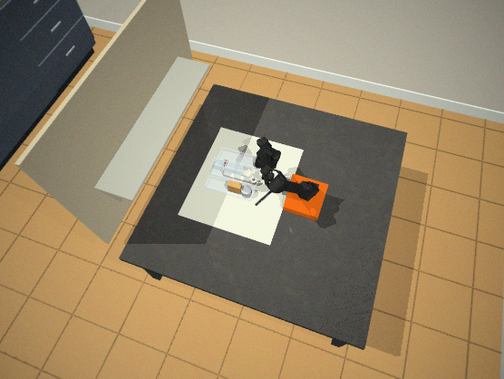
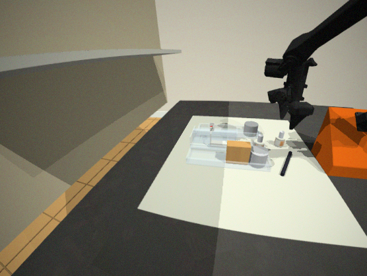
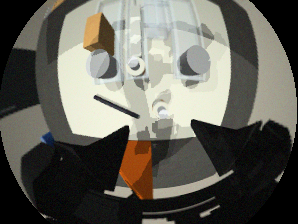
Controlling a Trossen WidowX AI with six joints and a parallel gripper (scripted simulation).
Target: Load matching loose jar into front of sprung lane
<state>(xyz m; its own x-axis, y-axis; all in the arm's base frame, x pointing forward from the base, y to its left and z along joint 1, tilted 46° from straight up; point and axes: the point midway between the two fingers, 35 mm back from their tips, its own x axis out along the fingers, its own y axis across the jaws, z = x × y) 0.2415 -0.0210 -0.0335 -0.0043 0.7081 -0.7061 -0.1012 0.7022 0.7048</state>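
The loose jar (image 2: 280,141) (image 3: 161,108), small and white with a silver cap and an orange label patch, stands upright on the white mat in front of the clear lane rack (image 2: 198,161). A similar capped jar (image 1: 253,179) (image 2: 260,140) (image 3: 134,65) stands in the middle lane near its front; its label is not readable. The pusher plate behind it is not clear. My gripper (image 2: 287,123) (image 3: 161,125) is open and empty, pointing down above the mat near the loose jar. In the top view the arm hides the loose jar and the fingertips.
Grey round jars (image 2: 251,128) (image 2: 259,156) (image 3: 197,60) stand in the outer lanes. An orange-brown box (image 1: 234,186) (image 2: 238,152) (image 3: 97,32) sits behind the nearer one. A black stick (image 1: 263,198) (image 2: 286,163) (image 3: 116,106) lies on the mat. The orange base block (image 1: 301,210) is beside the mat.
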